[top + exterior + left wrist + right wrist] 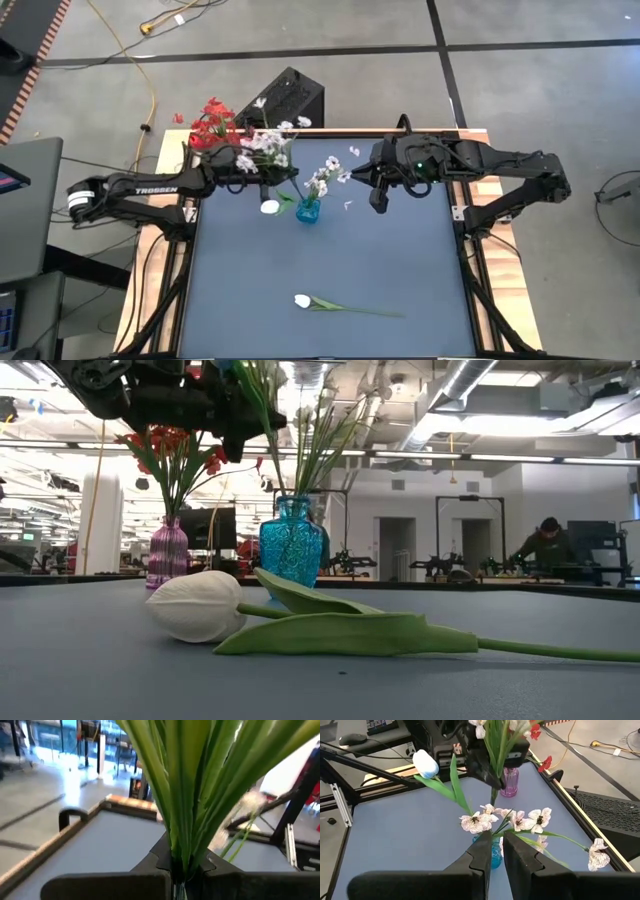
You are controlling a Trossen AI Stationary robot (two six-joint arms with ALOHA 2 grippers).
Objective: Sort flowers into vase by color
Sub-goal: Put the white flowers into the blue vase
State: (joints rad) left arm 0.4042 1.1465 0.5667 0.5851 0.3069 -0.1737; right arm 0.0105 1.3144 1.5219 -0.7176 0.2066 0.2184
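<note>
At the far side of the table, a bunch of white flowers (262,150) is grasped by the clenched left gripper (262,180), just left of the blue vase (308,211). Whether anything is held by the nearly closed right gripper (378,200), right of the vase, cannot be told. A white tulip (303,300) lies near the front.

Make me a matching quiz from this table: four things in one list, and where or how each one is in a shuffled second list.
1. blue vase
2. pink vase
3. loose white tulip
4. left gripper

A. lying flat on the table
B. shut on a bunch of green stems
C. holds red flowers
D. holds white blossom sprays

Pairs: 1-D, 2-C, 3-A, 4-B.
</note>
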